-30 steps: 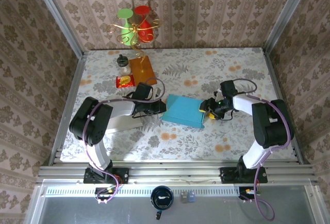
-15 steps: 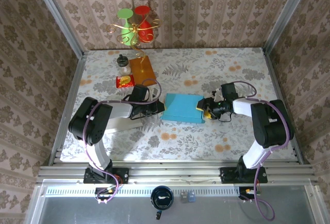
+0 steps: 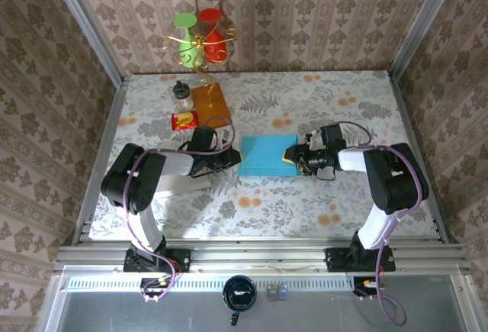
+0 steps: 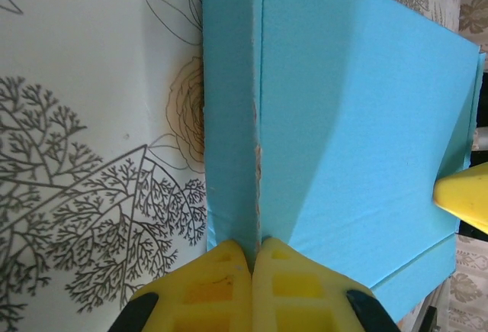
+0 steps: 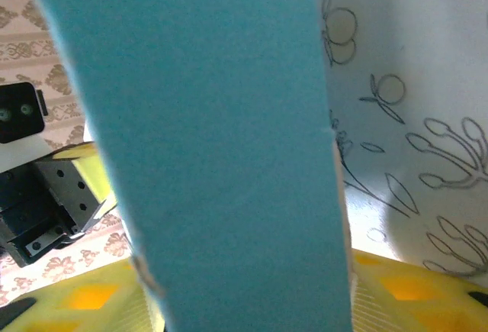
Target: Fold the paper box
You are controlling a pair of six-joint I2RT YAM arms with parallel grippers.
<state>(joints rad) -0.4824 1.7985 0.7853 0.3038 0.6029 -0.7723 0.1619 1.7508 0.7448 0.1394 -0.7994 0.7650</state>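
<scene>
The blue box [image 3: 266,156] is laid flat on the desk [image 3: 343,95], nothing seen inside it. Its left edge is pinched by the left tool [image 4: 253,259], and its right edge is between the open fingers of the right tool [image 3: 294,156].

Floral table [image 3: 343,195] — blue paper box [image 3: 267,156], orange board [image 3: 210,101] (far left).

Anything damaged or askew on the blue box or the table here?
Slight wear only: the paper box has a frayed, whitish scuff along the folded edge that the left gripper pinches. The right gripper is still open around the opposite side. Nothing spilled.
</scene>
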